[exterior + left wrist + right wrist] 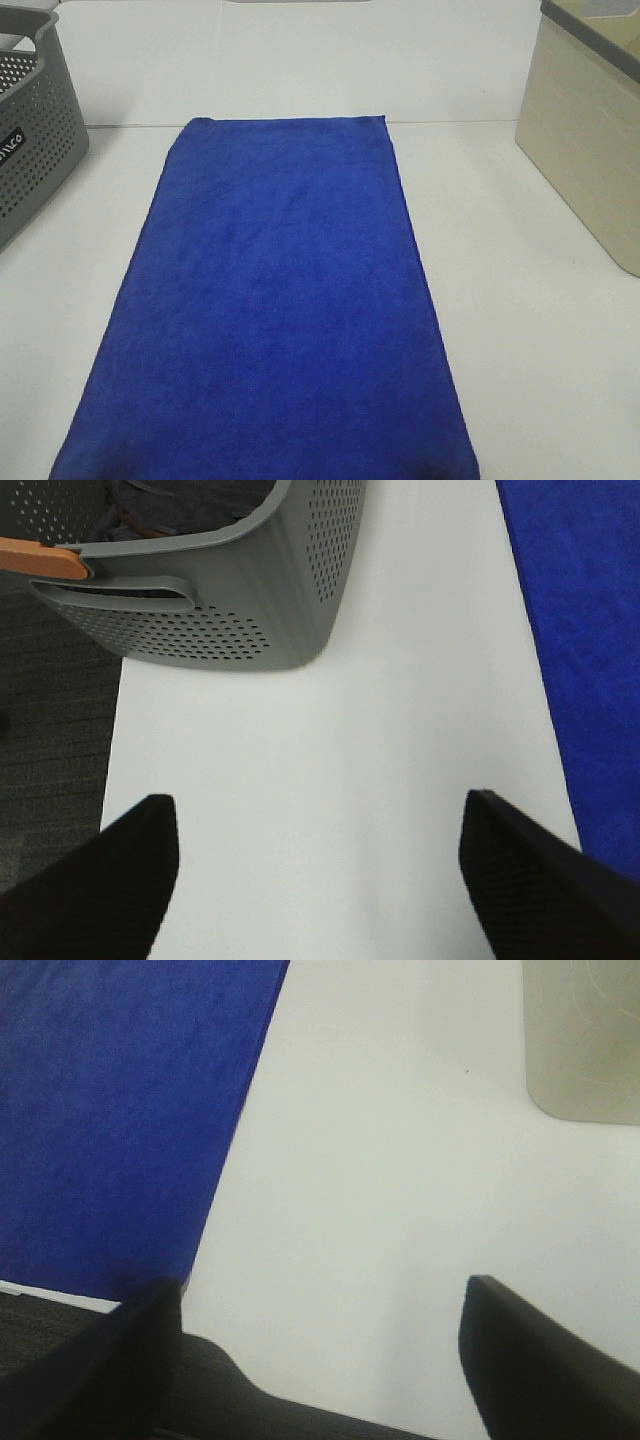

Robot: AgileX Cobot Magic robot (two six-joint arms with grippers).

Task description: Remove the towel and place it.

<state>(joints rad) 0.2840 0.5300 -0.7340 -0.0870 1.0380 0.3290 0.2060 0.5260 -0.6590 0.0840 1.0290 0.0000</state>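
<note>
The royal-blue towel (275, 310) lies flat on the white table, running from the far middle down to the near edge. Neither arm shows in the exterior high view. In the left wrist view my left gripper (320, 880) stands open over bare white table, with the towel (585, 650) off to one side and nothing between its fingers (95, 890). In the right wrist view my right gripper (320, 1360) is open too, over the table's edge, with the towel (120, 1110) beside it.
A grey perforated basket (30, 140) stands at the far left, also seen as the basket (220, 590) with dark cloth inside. A beige bin (590, 130) stands at the far right. White table (540, 330) lies on both sides of the towel.
</note>
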